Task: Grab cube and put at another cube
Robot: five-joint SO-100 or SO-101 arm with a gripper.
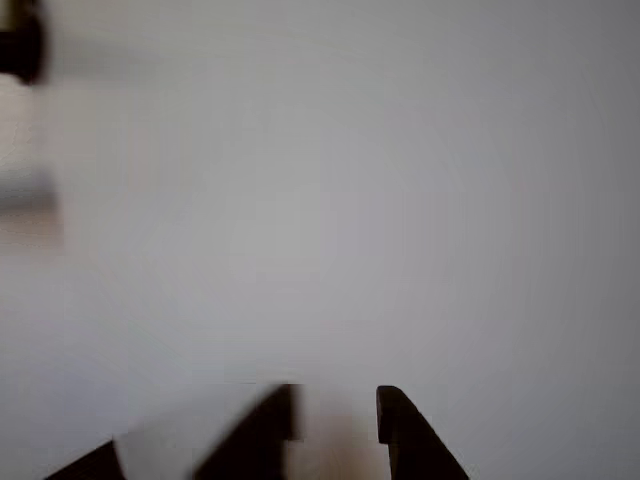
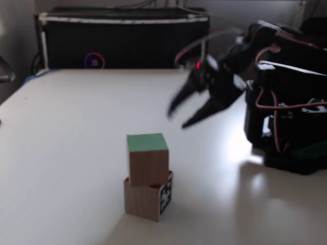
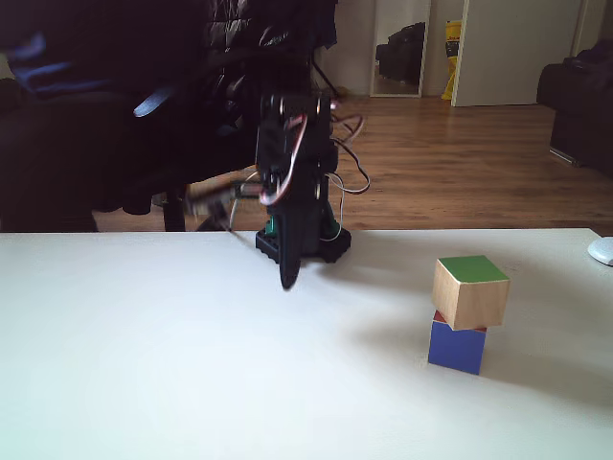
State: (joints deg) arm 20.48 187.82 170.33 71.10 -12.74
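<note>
The cube point(image 2: 147, 162), light wood with a green top, rests on another cube point(image 2: 145, 201), which shows a black-and-white marker on its side. In a fixed view from the far side, the cube point(image 3: 469, 289) sits slightly skewed on another cube point(image 3: 457, 347), whose blue face shows. My gripper point(image 2: 178, 119) hangs open in the air, up and to the right of the stack, blurred and holding nothing. In the other view the dark fingers point(image 1: 262, 435) frame bare white table with the gripper point(image 1: 338, 418) open.
A black box point(image 2: 122, 41) stands along the table's back edge. The arm's base point(image 2: 291, 138) fills the right side, and the arm point(image 3: 292, 206) stands at the table's far edge. A white object point(image 3: 601, 251) lies at the right edge.
</note>
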